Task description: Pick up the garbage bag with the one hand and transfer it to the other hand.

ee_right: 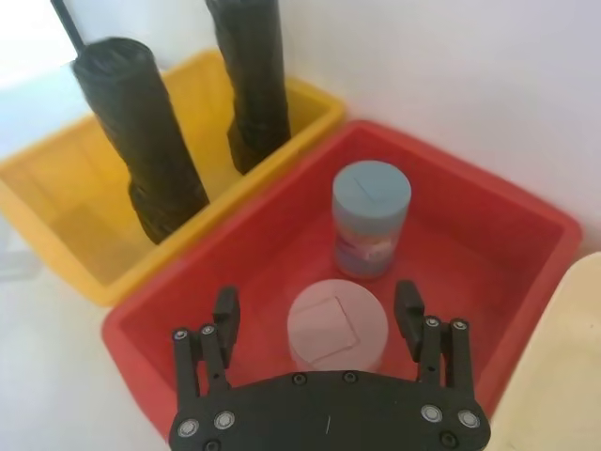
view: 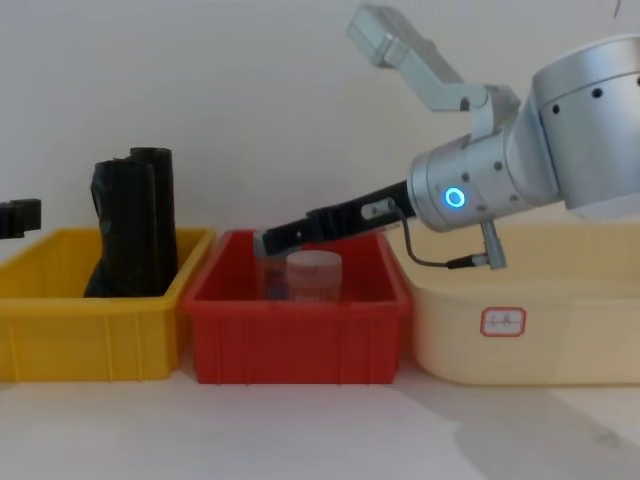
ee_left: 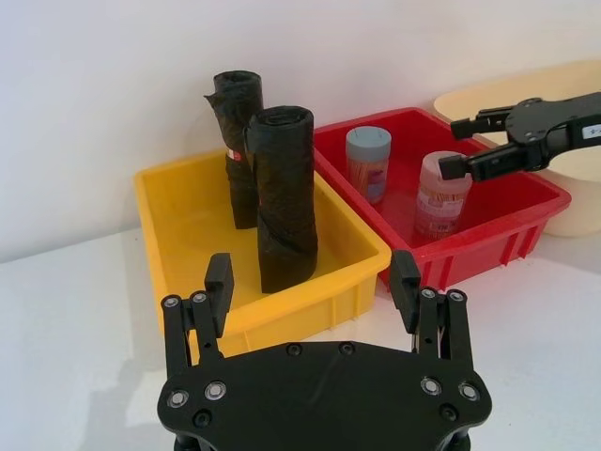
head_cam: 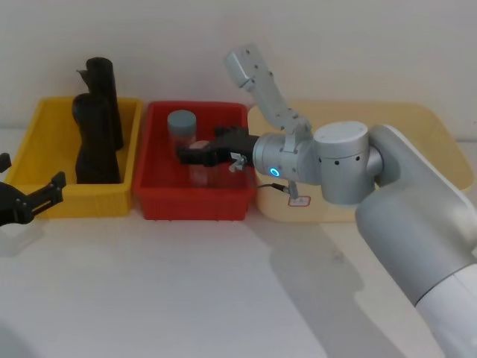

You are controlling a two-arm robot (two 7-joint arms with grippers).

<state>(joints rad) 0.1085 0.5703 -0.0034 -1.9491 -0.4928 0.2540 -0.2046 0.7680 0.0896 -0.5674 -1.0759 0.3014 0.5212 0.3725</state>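
White desk: left hand and right hand are held spread; garbage bag could be toppled against the far roll by a skewed approach

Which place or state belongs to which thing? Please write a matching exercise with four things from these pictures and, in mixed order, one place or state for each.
Things
1. garbage bag
2. blue-lidded jar
3. right end effector
4. left end effector

Places or states
A. open, in front of the yellow bin
B. open, by the pink-lidded jar
C. standing in the yellow bin
D. standing at the back of the red bin

Pairs: 1-C, 2-D, 3-B, 4-A.
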